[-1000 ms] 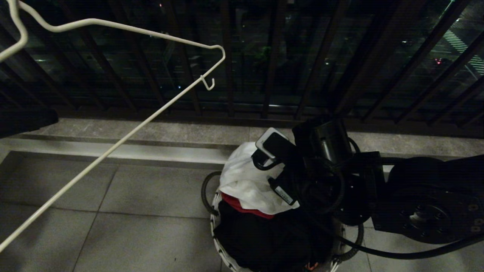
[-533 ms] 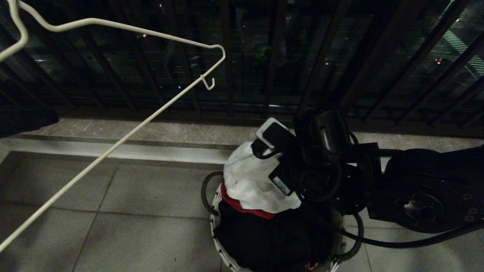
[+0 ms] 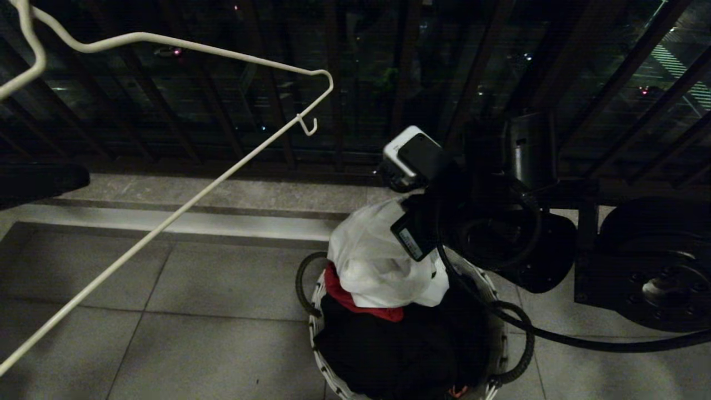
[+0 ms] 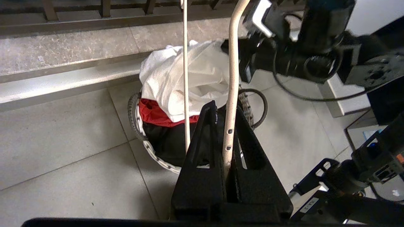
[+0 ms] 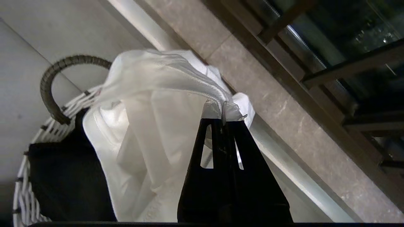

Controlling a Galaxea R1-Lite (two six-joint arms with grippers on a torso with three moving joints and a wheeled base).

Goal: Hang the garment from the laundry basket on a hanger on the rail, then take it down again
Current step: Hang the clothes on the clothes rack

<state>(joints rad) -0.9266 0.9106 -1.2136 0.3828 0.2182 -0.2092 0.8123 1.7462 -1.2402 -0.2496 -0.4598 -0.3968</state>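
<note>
The garment (image 3: 377, 261), a white T-shirt, is drawn up in a peak from the laundry basket (image 3: 314, 311), a small round basket with a white woven rim, on the tiled floor. My right gripper (image 5: 222, 120) is shut on the ribbed edge of the garment (image 5: 151, 104), just above the basket (image 5: 22, 176). My left gripper (image 4: 224, 108) is shut on the thin white wire hanger (image 4: 234, 63) and holds it up at the left, over the floor. The hanger (image 3: 183, 199) slants across the head view. The rail is out of view.
A red cloth (image 3: 340, 284) and dark clothes (image 3: 389, 350) lie under the garment in the basket. A raised stone kerb (image 3: 222, 194) and the dark balcony railing (image 3: 339, 111) stand just behind it. A black cable (image 3: 555, 336) loops from my right arm beside the basket.
My right arm has risen and pulled the garment's top higher out of the basket. The hanger and the left arm have stayed in place.
</note>
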